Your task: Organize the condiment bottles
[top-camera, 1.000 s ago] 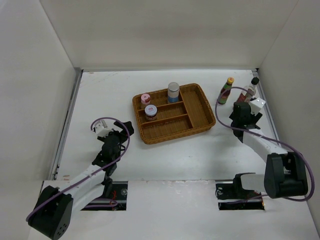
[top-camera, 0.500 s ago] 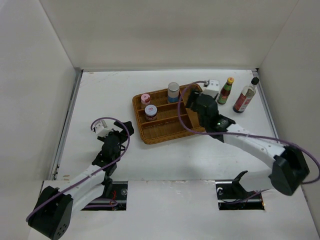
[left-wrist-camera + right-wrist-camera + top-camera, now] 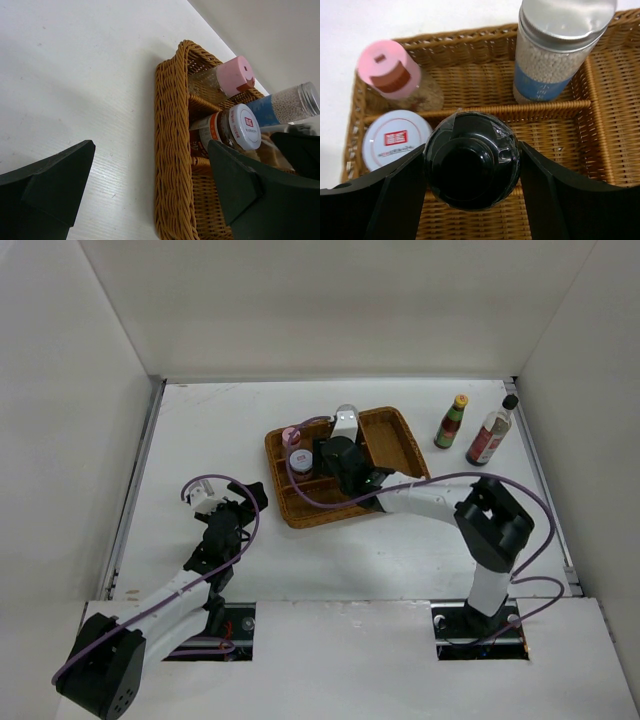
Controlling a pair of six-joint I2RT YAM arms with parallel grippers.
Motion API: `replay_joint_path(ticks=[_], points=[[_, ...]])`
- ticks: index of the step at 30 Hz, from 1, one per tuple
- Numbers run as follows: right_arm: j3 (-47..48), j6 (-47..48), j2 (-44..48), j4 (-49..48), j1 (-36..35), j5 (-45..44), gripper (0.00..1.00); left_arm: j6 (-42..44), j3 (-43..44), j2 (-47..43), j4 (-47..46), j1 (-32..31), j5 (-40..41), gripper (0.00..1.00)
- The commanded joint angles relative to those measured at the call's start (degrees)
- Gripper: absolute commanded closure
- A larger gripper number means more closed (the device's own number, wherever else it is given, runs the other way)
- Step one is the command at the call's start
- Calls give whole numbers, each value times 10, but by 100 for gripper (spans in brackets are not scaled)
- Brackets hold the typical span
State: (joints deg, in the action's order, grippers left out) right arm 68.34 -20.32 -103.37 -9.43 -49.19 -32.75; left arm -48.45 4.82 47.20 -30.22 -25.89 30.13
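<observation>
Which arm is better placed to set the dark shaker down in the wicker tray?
Right. The right gripper is shut on the dark shaker above the wicker tray, beside the white-lidded jar. The left gripper is open, empty, outside the tray's left edge.

The top external view looks down from above and behind the arm bases, far enough back to take in the whole table (image 3: 200,440) and the wicker tray (image 3: 398,445). The left wrist camera sits low over the table, facing along it through the left pincer (image 3: 150,150) toward the tray's left end. The right wrist camera looks steeply down from close above that same end, past the dark shaker (image 3: 471,160) in the right pincer (image 3: 471,172). All three views share the pink-lidded jar (image 3: 235,75) and white-lidded jar (image 3: 395,139).
</observation>
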Motion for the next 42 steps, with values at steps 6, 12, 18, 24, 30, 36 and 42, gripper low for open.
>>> replay_joint_path(ticks=[6,12,18,24,30,36,42], points=[[40,-14,-41,-35,-5,-13,31,-4,1,-5,-26,4,-3,0],[6,-18,21,-20,-2,-33,8,-4,3,-4,-26,2,-3,0],[-67,-12,169,1,55,-28,3,-5,5,-1,-26,-1,-3,0],[-91,18,232,20,205,-36,3,-5,5,6,-29,-2,-4,0],[-39,41,197,35,310,-50,2,-5,5,8,-29,0,-3,0],[17,50,124,53,367,-47,2,-5,5,8,-29,-1,-2,0],[87,64,51,59,399,-14,5,-5,5,9,-31,-1,-3,0]])
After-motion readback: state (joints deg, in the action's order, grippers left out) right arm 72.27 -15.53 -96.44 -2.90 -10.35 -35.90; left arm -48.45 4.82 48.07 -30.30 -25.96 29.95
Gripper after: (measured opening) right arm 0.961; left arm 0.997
